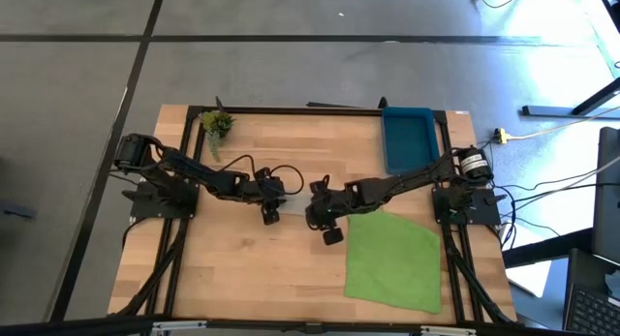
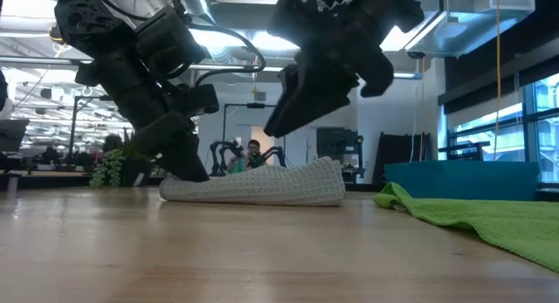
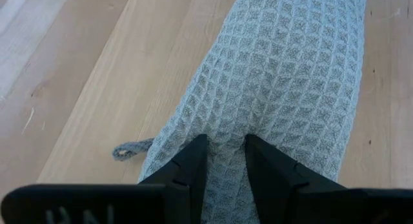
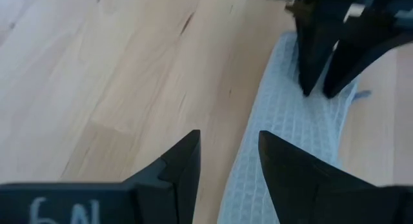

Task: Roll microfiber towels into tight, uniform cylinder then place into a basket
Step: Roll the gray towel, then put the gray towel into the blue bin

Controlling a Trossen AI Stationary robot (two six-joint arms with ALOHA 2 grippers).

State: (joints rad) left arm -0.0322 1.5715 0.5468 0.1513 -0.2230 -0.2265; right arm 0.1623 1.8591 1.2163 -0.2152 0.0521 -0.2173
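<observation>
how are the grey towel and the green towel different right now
The grey towel is folded into a narrow, thick strip at mid-table; the green towel lies spread flat near the right front corner. The grey towel has the left gripper pressed on one end, with the right gripper raised above it; the green towel is untouched. The green towel covers far more table. Both are outside the blue basket.

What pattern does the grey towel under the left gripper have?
A waffle weave of small squares on the grey towel, clearest in the left wrist view.

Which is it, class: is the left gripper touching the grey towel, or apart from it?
Touching. The left wrist view shows the left gripper with its fingertips pressed into the grey towel, a ridge of cloth pinched between them.
</observation>
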